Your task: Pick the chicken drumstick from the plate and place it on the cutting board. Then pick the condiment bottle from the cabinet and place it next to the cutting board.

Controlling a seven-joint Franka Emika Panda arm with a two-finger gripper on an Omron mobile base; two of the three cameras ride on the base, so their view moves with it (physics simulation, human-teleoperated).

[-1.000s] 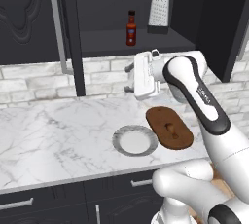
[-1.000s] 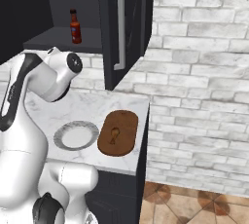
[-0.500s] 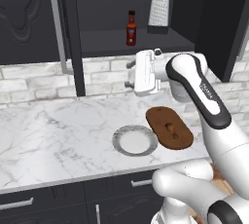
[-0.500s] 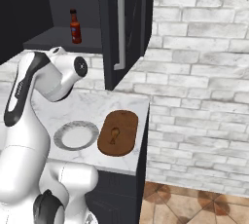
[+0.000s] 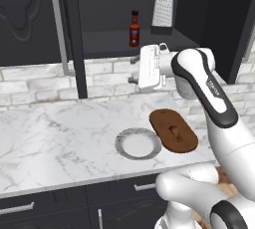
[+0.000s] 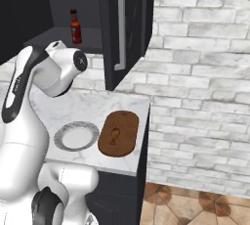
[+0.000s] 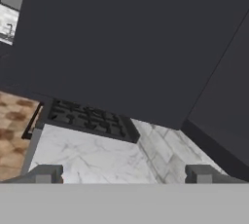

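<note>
below the cabinet (image 5: 99, 19) shelf, the gripper (image 7: 121, 173) hangs sideways, fingers spread, empty.

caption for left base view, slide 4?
Small orange-brown drumstick on oval dark-brown board; slim red condiment bottle awaits.

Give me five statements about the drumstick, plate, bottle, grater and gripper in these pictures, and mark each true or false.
1. The chicken drumstick lies on the cutting board. True.
2. The plate holds the drumstick. False: its white centre is bare, and the drumstick is on the board beside it.
3. The condiment bottle stands on the shelf inside the open cabinet. True.
4. The box grater stands on the counter next to the plate. False: it is up on the cabinet shelf, to the right of the bottle in the left base view.
5. The gripper is shut on the bottle. False: its fingers stand wide apart with nothing between them.
</note>
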